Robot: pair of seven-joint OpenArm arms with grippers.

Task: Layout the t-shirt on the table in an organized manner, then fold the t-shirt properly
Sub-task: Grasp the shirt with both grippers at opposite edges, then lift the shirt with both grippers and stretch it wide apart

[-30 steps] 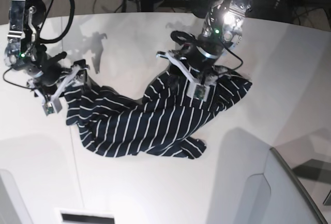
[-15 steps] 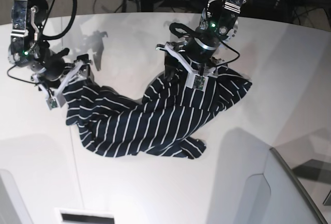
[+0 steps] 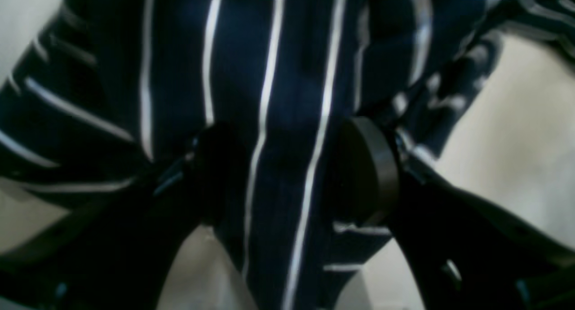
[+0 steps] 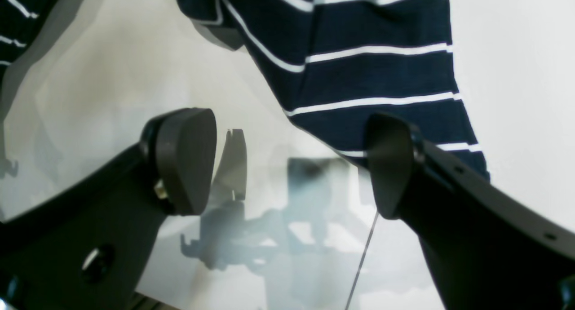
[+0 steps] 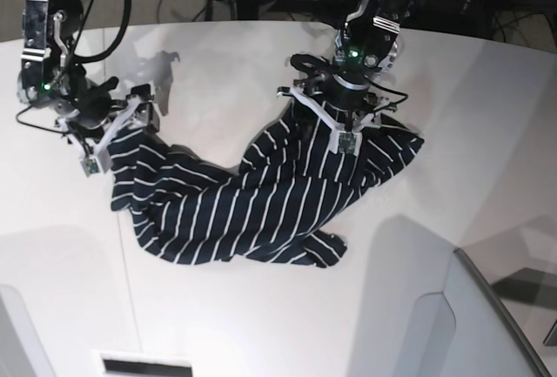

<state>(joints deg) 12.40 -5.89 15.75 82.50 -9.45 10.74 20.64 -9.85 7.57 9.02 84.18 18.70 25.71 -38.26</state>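
the t-shirt (image 5: 261, 194) lies crumpled across the middle of the base view on the table (image 5: 487, 133), bunched in a diagonal heap from centre left to upper right, not spread yet, so the layout step looks barely under way. its upper right part is bunched up on the table, not lifted.

the left gripper (image 5: 335, 120), upper centre-right of the base view, sits at that bunched part. in the left wrist view a striped fold (image 3: 287, 166) runs between its two fingers (image 3: 368, 170), jaws apart; whether they actually pinch the cloth or just straddle it, cannot tell.

the right gripper (image 5: 117, 124), upper left of the base view, is parted wide with nothing in it. the right wrist view shows its fingers (image 4: 184, 159) over bare table, the shirt's edge (image 4: 382, 76) just beyond the far finger, probably lined up to catch that corner and pull the heap out opposite the other arm.
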